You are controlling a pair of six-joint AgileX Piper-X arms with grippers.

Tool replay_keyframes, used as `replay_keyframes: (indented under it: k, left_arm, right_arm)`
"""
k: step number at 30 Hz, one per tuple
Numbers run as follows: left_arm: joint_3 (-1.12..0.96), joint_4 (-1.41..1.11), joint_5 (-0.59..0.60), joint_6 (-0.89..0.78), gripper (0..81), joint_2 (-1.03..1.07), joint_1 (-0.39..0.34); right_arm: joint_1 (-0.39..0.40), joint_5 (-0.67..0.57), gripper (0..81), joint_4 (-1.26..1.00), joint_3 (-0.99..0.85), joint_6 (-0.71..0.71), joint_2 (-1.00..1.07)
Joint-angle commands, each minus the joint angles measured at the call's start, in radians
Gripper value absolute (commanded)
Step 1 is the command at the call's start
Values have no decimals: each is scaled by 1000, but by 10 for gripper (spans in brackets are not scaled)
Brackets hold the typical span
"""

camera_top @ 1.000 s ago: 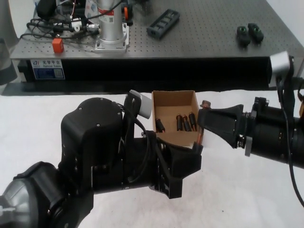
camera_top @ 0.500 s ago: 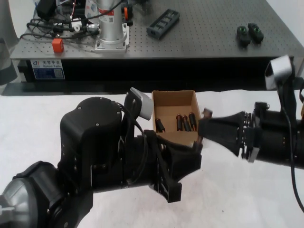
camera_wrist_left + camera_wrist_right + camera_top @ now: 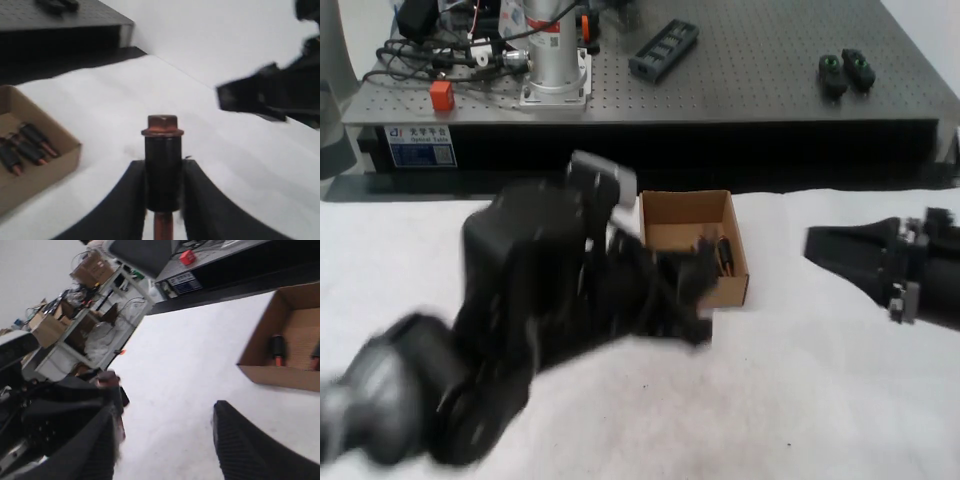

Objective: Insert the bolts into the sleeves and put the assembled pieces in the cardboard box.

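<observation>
My left gripper (image 3: 162, 175) is shut on a black sleeve (image 3: 162, 155) with a copper bolt through it; the bolt's head (image 3: 162, 125) sticks out at one end and its shank at the other. In the high view the left gripper (image 3: 695, 280) is blurred, just in front of the cardboard box (image 3: 665, 210). The box (image 3: 60, 155) holds several assembled pieces (image 3: 30, 142). My right gripper (image 3: 164, 410) is open and holds nothing. It hovers over the white cloth to the right of the box (image 3: 260, 340), with the gripper's tips (image 3: 817, 243) pointing at it.
A white cloth (image 3: 800, 400) covers the bench in front. Behind the box runs a grey perforated table (image 3: 760, 70) with a metal post, cables, a dark tray (image 3: 663, 48) and two black parts (image 3: 846, 72). Open cloth lies between the box and the right gripper.
The right gripper has drawn back to the right, away from the left gripper and the box. The left arm has swung and now shows blurred, with its gripper nearer the box's front.
</observation>
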Motion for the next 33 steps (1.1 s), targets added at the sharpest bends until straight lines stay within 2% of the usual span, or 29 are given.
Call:
replay_keyframes:
  k: [1,11,17,19,25,26,28,32,33]
  left_arm:
    - [-46,21,-41,-18,6,20,10]
    - [-862,765,-137,123,6,587,81]
    - [-1140,1003,-137,168,0,802,81]
    - [-1162,1022,-137,168,41,827,81]
    - [-1158,1048,-128,168,288,817,81]
    - [-1158,1051,-139,168,300,806,81]
    - [-1158,1067,-171,168,255,771,81]
    - [-1155,1151,-342,169,46,654,87]
    - [-1155,1186,-354,169,2,621,90]
  right_arm:
    - [-25,20,424,37,-3,-32,-9]
    - [-22,32,382,77,-3,39,-9]
    - [-22,32,382,82,-3,36,-9]
    - [-22,32,382,82,-3,36,-9]
    - [-22,32,382,82,-3,36,-9]
    - [-22,25,382,82,-3,37,-12]
    - [-22,14,382,82,-3,37,-22]
    - [-22,9,382,84,-3,23,-78]
    - [-22,9,382,85,-3,12,-100]
